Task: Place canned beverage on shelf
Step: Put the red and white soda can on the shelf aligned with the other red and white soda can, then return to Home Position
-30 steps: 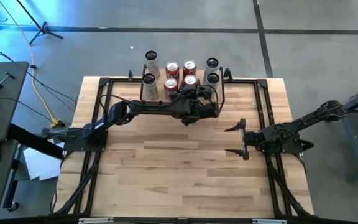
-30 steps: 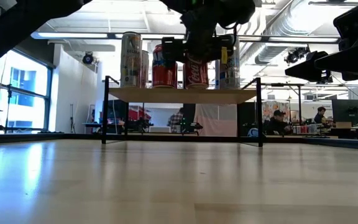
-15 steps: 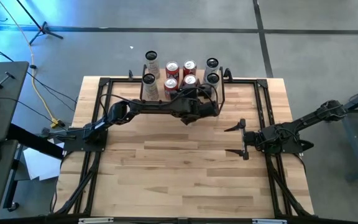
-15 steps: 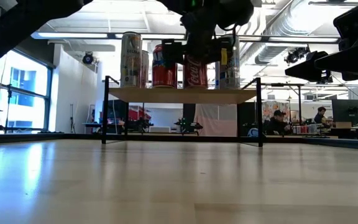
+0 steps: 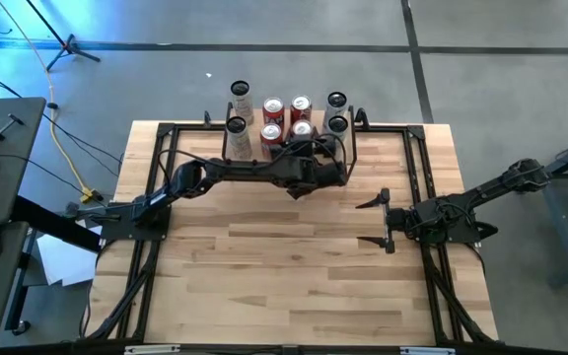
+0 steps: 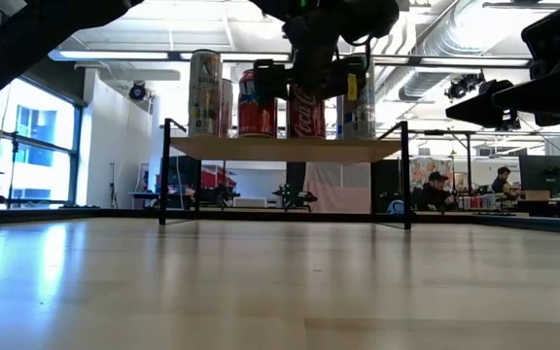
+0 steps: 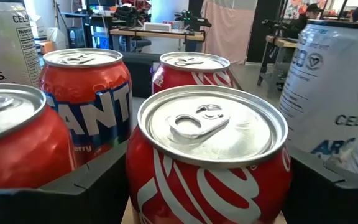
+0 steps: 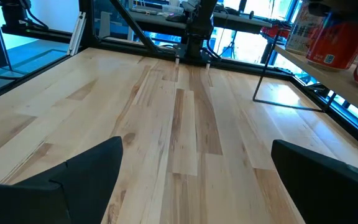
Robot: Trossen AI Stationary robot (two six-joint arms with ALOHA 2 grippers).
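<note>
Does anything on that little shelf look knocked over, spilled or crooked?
Nothing stands out. The cans on the shelf all stand upright, with no spill visible. The left gripper is at the red cola can, which sits level between its jaws.

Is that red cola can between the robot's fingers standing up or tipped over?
Upright. The red cola can stands on the shelf, its unopened pull-tab lid facing up, among other upright cans.

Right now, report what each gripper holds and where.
Left gripper straddles the red can's body on the shelf; a grip cannot be told. Right gripper is open, holding nothing.
</note>
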